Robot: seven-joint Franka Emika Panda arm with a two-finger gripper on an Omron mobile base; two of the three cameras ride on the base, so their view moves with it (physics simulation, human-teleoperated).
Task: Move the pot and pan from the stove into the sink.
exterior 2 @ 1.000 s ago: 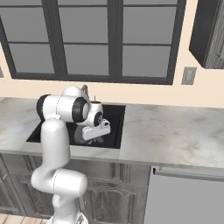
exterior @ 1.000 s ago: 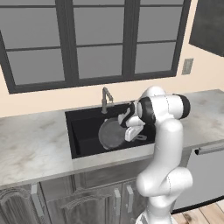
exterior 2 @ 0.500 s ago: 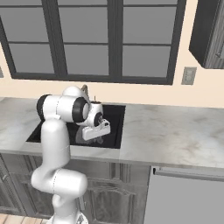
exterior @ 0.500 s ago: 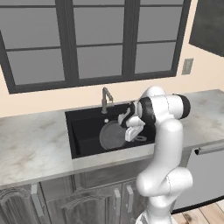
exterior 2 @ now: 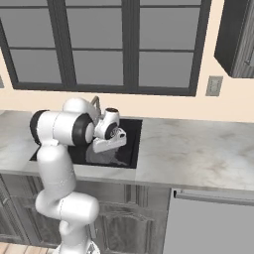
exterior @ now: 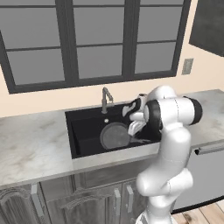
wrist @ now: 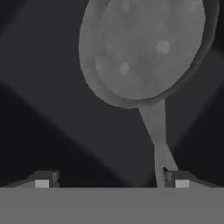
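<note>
- A pale marble table (exterior: 30,146) runs beneath a dark-framed window (exterior: 96,41), with grey cabinets (exterior 2: 124,225) below.
- The black sink (exterior: 85,131) holds the pan (exterior: 115,135), lying flat on the basin floor near the faucet (exterior: 105,98).
- The hand (wrist: 111,181) is spread wide, holding nothing, the pan's handle (wrist: 159,144) beside one finger.
- Since a second ago the hand has lifted slightly; the pan has settled flat.
</note>
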